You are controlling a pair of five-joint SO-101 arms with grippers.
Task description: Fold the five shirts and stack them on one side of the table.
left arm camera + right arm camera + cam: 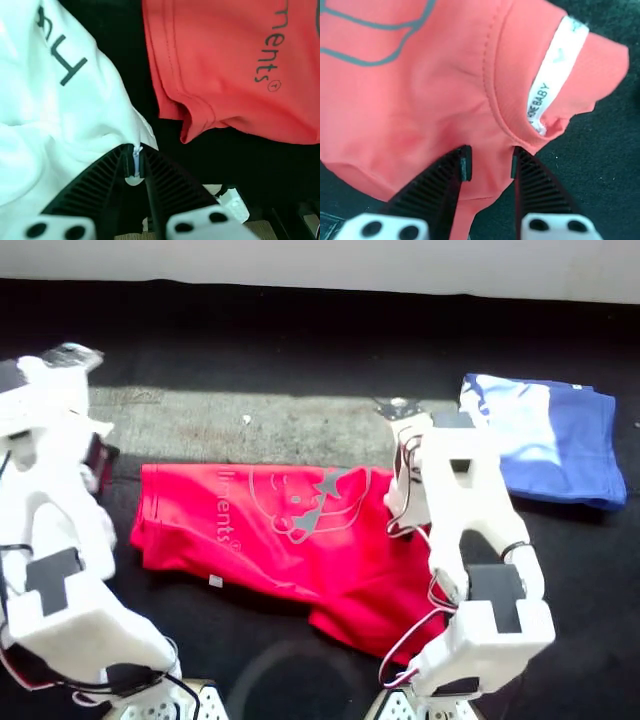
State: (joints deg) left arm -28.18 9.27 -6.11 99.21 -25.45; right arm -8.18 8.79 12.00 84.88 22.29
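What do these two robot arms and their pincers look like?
Both the left arm and right arm are chunky white plastic segments with black motor blocks set in. Thin red, black and white cables loop beside the right arm. The left gripper and right gripper each have two black, ribbed, tapering fingers on white bases with round holes.

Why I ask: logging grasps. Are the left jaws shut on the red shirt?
No, the left jaws pinch a fold of the white shirt, while the red shirt lies beside it, ungripped.
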